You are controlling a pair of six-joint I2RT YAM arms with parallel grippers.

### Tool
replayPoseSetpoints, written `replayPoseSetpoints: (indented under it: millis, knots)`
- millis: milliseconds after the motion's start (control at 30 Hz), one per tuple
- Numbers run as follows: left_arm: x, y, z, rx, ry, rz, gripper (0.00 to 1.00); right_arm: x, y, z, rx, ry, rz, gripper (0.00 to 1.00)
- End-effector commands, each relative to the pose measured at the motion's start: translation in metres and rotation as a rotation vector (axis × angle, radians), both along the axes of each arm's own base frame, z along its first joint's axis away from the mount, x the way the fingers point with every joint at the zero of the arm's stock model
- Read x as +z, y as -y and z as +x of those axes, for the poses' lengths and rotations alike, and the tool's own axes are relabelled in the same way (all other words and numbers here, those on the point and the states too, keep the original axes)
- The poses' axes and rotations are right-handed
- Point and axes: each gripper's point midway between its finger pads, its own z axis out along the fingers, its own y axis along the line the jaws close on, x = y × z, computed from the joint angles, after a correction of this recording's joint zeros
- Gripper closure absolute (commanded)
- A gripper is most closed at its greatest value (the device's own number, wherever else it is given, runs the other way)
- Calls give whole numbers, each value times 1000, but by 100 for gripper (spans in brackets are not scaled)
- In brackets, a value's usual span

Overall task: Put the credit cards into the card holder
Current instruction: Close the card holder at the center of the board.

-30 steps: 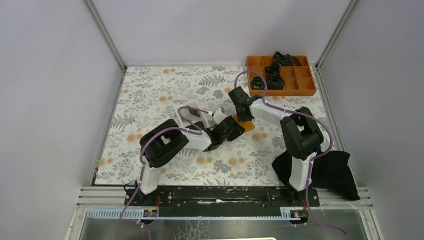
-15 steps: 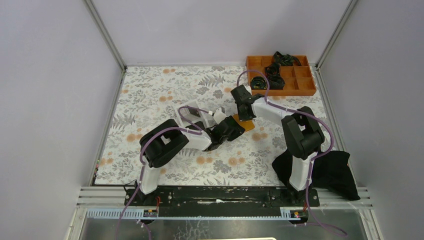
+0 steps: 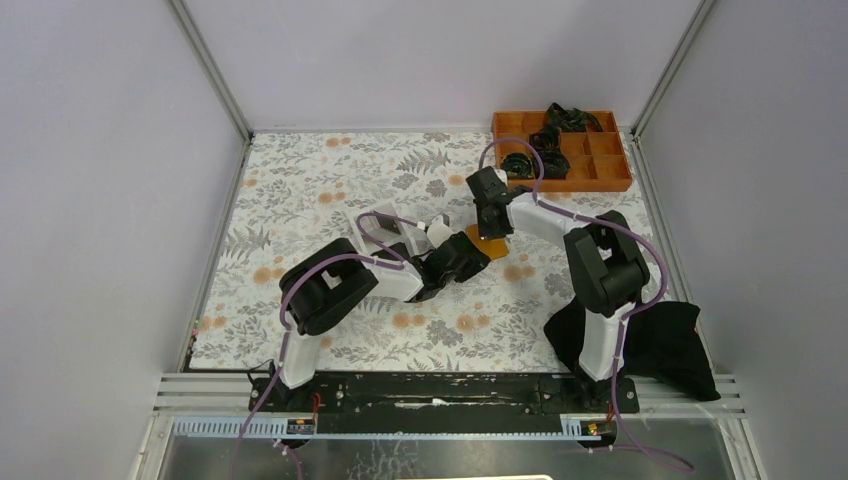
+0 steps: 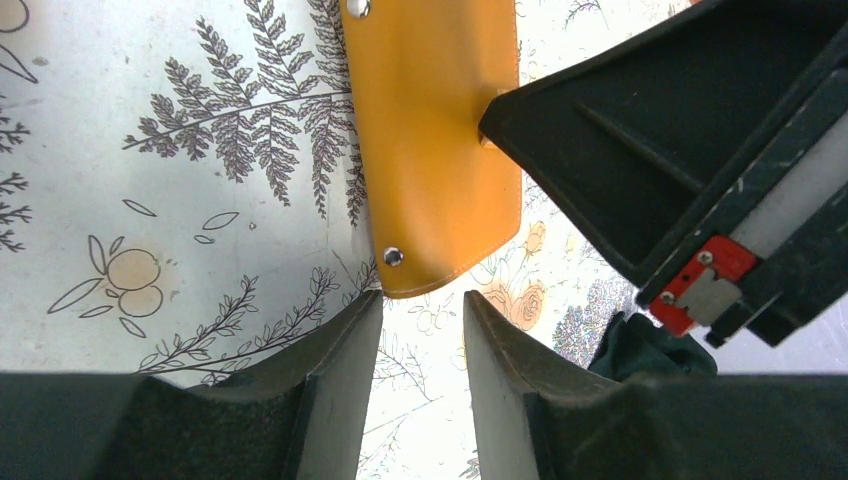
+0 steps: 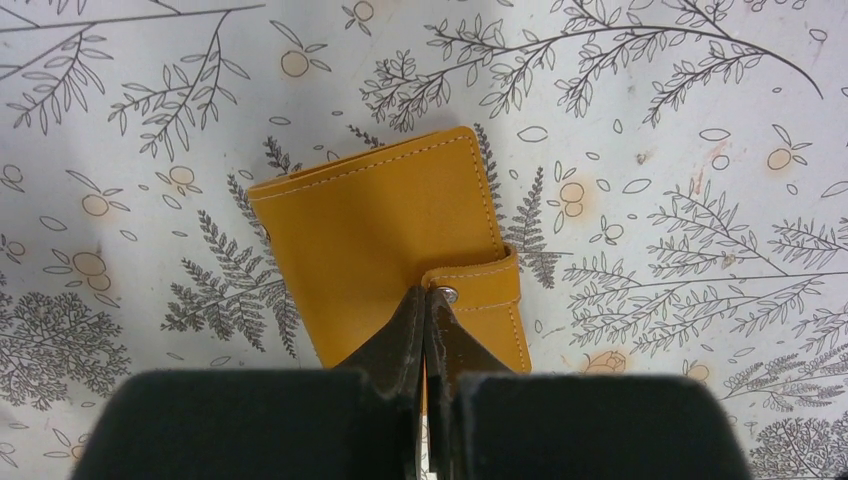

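The card holder (image 5: pixel 380 230) is an orange-tan wallet lying closed and flat on the floral table, its clasp strap (image 5: pixel 482 287) snapped over one edge. My right gripper (image 5: pixel 425 297) is shut, and its joined tips rest on the holder's face right beside the clasp stud. In the left wrist view the holder (image 4: pixel 430 150) lies just beyond my left gripper (image 4: pixel 422 305), which is open with only the tabletop between its fingers. From above, both grippers meet at the holder (image 3: pixel 492 246), the left (image 3: pixel 474 252) on its near left, the right (image 3: pixel 493 232) on top. No credit cards are in view.
A white rectangular box (image 3: pixel 383 230) stands just left of the left gripper. An orange compartment tray (image 3: pixel 610 165) holding black items sits at the far right corner. A black cloth (image 3: pixel 660 335) lies by the right arm's base. Metal frame posts and walls bound the table.
My right gripper has shifted slightly to the right and farther back over the card holder. The left arm has stayed put, but the holder has turned and shifted slightly back.
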Motion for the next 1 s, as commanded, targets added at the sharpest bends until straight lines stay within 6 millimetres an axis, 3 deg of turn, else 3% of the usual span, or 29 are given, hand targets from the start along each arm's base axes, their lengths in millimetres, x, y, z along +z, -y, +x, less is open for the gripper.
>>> replayPoseSetpoints:
  millis: [0, 433, 767, 900, 967]
  knots:
    - [-156, -160, -130, -92, -508, 683, 54, -31, 11, -9, -40, -100, -2, 100]
    - [-150, -160, -125, -84, -494, 693, 54, -39, 19, -10, -85, -141, 37, 100]
    - [-97, -151, -66, -5, -337, 664, 54, -38, 21, -10, -103, -149, 55, 100]
    - [-81, -144, -47, -11, -273, 687, 63, -38, 21, -10, -105, -154, 57, 100]
    - [-77, -140, -40, -15, -250, 694, 74, -38, 21, -10, -105, -154, 58, 100]
